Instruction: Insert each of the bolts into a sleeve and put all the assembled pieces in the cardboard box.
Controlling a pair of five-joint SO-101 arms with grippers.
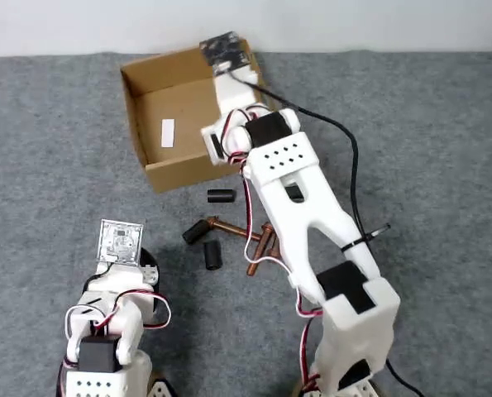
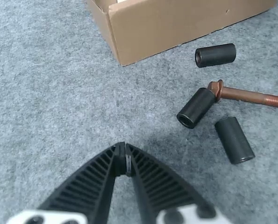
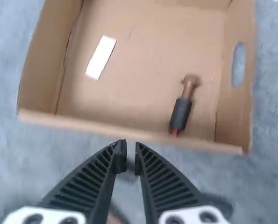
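The cardboard box (image 3: 106,122) sits open-topped on the grey worktop (image 1: 444,149). Inside it lies one assembled piece (image 3: 181,112), a copper bolt pushed through a black sleeve, resting on the box floor close to one side wall. A white label (image 3: 101,57) is stuck to the box floor, well apart from that piece.

The right gripper (image 3: 130,153) hangs above the box's outer wall, just outside the box. Its fingers stand a narrow gap apart and hold nothing.

Outside the box, beside its front wall (image 1: 179,175), three loose black sleeves lie on the worktop. One sleeve (image 2: 216,55) lies nearest the box. A second sleeve (image 2: 196,108) lies farther from the box, touching the head of a copper bolt (image 2: 251,96). A third sleeve (image 2: 234,140) lies farthest from the box.

The left gripper (image 2: 124,156) is low over the worktop, away from the box corner, with its fingers pressed together and nothing between them.
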